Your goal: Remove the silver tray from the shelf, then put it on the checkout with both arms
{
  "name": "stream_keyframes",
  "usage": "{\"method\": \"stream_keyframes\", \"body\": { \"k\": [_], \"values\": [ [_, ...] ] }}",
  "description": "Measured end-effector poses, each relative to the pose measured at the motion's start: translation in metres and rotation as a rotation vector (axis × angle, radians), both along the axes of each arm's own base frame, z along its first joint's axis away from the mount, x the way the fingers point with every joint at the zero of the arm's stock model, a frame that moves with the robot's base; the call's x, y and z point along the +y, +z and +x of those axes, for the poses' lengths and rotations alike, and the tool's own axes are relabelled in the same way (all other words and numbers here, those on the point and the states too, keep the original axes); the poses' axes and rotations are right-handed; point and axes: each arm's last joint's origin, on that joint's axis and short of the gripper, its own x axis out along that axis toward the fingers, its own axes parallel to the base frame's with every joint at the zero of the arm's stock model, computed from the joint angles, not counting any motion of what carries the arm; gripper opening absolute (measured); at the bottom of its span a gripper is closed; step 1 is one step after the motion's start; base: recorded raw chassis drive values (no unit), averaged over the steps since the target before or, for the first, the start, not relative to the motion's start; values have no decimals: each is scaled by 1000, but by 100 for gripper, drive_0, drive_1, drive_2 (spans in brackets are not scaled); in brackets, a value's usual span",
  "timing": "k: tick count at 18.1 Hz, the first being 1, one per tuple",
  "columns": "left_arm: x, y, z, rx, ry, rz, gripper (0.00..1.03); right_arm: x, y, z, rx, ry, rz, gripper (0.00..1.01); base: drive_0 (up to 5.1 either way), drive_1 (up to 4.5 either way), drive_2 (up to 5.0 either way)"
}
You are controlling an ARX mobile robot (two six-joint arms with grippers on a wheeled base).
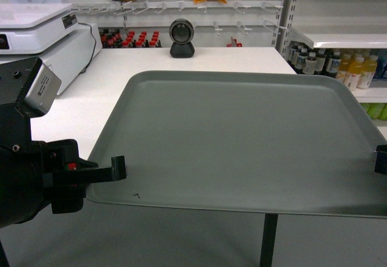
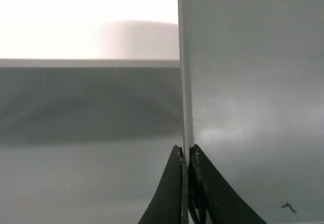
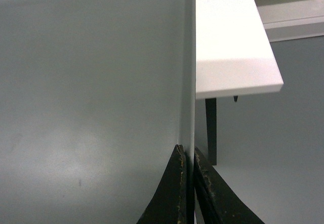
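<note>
Notice both black pincer grippers, left (image 1: 119, 167) and right (image 3: 191, 183), pinching opposite rims of the flat grey-green tray (image 1: 242, 140) to keep it level over the white checkout counter (image 1: 181, 58).

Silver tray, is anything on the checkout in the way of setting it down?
Nothing visible blocks it. The silver tray, pinched by the left gripper and right gripper, hangs partly over the checkout. A black scanner and a white scale sit beyond it.

Scale (image 1: 36, 31) left, scanner (image 1: 181, 38) behind; checkout (image 1: 91, 92) bare between.
</note>
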Motion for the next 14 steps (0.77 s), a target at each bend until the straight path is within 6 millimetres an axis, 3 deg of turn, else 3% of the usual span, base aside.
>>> {"method": "stream_keyframes", "body": {
  "k": [3,10,14],
  "values": [
    [0,0,0,-3,0,-1,3,0,0,0,-3,0,0,3,1,382,-380],
    [0,0,0,-1,-1,-2,3,-1,0,0,-1,-3,1,3,-266,493,-247],
    [0,0,0,1,-1,0,3,-1,0,0,-2,-1,2,3,-10,402,-422]
  ]
}}
